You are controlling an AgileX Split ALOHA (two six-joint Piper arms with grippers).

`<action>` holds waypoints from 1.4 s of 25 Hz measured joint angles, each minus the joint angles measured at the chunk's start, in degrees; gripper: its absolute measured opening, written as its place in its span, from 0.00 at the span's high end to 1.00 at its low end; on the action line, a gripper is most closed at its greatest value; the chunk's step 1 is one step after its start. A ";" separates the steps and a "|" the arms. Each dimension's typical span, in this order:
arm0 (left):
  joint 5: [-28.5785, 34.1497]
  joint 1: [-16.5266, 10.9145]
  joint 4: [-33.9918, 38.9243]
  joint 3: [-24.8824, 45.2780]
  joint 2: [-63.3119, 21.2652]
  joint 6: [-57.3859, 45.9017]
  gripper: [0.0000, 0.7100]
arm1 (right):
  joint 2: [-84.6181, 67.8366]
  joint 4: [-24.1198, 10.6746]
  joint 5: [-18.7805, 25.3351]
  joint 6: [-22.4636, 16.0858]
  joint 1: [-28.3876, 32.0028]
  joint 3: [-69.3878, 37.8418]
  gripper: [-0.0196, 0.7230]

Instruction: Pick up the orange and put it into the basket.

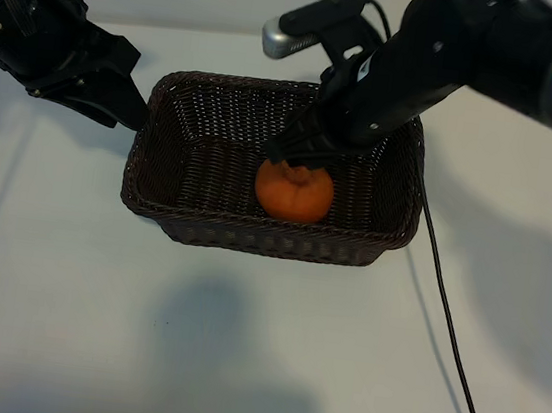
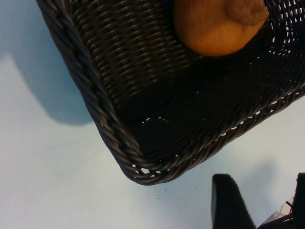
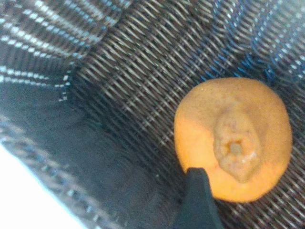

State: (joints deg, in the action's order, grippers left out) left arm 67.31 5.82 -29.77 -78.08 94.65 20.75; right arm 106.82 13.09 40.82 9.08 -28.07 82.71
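White bench (image 1: 237, 363) fills the outside view, with the basket (image 1: 156, 202) near its middle and the orange (image 1: 294, 192) lying on the basket floor, toward the front wall. Just above the fruit hangs the right claw (image 1: 298, 152), its dark tips close over the top of the orange; from this angle I cannot be sure whether a tip touches the skin. The left claw (image 1: 118, 97) is parked at the basket's left rim, holding nothing. From the left wrist, a rounded basket corner (image 2: 143, 167) sits on the bench with the orange (image 2: 214, 28) inside it, and the left claw's fingers (image 2: 228, 205) stand partly spread over bare surface. From the right wrist, the orange (image 3: 233, 138) rests free on the weave, stem knob facing the camera, with one dark fingertip (image 3: 198, 200) at its edge; the right claw reads as wide and empty. The drop looks done. The main risk is that fingertip catching the fruit on the way out and rolling it, or the arm's cable (image 1: 444, 318) snagging the rim and dragging the basket.
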 joint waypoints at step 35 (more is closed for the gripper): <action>0.00 0.00 0.00 0.00 0.00 -0.18 0.46 | -15.59 -7.43 21.50 0.92 10.08 0.00 0.36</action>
State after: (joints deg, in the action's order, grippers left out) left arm 67.31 5.82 -29.77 -78.08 94.65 20.57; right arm 91.24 5.66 62.32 10.00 -17.98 82.71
